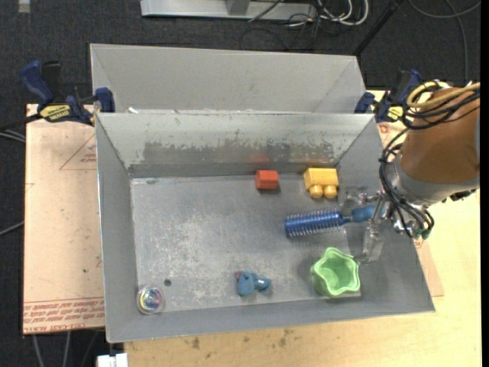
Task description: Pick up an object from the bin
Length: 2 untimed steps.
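gripper [367, 232]: right side of the bin [114, 205], by the brush's handle end
grip: cannot tell if open or closed
brush [313, 224]: blue, lying flat right of centre
cup [336, 274]: green, just beside the gripper
back wall: yellow toy [321, 182], red block [267, 180]

Lighting even, moderately bright, from overhead. Bin [191, 220] bottom uniformly lit. Back wall shows dull sheen and faint reflection of red block [267, 180]. Shadows soft, short, close under objects. Surrounding carpet [46, 21] dark.
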Each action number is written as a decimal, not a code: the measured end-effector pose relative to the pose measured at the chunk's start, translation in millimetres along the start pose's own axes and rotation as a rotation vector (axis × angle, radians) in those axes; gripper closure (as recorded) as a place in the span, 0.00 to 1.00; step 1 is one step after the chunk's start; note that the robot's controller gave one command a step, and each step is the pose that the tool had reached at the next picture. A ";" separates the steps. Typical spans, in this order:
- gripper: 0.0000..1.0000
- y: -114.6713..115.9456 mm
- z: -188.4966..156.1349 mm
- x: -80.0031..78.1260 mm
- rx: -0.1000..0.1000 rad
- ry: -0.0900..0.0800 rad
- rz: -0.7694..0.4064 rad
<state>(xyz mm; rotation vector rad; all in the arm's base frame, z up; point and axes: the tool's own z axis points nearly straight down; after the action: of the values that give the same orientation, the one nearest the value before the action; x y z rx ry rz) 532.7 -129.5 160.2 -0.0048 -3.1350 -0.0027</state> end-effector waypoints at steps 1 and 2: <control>0.00 48.6 71.9 -13.5 -0.003 -0.002 0.084; 1.00 45.2 68.5 -14.2 0.000 -0.006 0.087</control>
<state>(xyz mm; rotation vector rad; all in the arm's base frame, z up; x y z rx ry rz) 546.5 -84.3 91.7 -0.1413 -3.1381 -0.0017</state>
